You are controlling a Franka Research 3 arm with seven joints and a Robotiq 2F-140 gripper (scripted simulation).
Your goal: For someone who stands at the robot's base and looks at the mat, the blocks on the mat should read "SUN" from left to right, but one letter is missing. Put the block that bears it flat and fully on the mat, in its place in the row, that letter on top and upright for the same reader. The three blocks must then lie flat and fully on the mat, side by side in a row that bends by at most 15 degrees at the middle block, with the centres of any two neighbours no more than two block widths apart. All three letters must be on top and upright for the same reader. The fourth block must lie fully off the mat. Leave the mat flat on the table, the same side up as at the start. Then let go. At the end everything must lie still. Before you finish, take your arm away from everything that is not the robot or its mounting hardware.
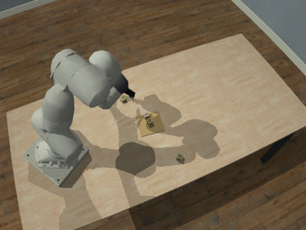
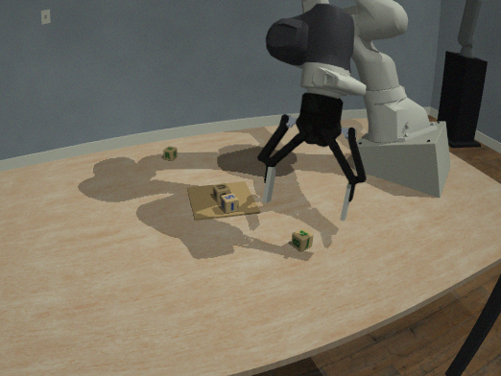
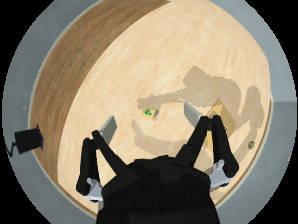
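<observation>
Your black two-finger gripper (image 2: 307, 198) hangs wide open and empty; the small wooden green-lettered N block (image 2: 169, 153) lies far left, well apart.

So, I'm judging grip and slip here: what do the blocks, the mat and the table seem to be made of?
Blocks: likely pale wood, matte, with coloured letters printed on the faces. Mat: a thin tan sheet, dull and flat, possibly cork or card; the look leaves it open. Table: light wood or wood-look laminate, with streaky grain and no visible gloss.

S block (image 1: 146, 115), U block (image 1: 150, 121) on mat; N block (image 1: 180, 158) on table.
</observation>
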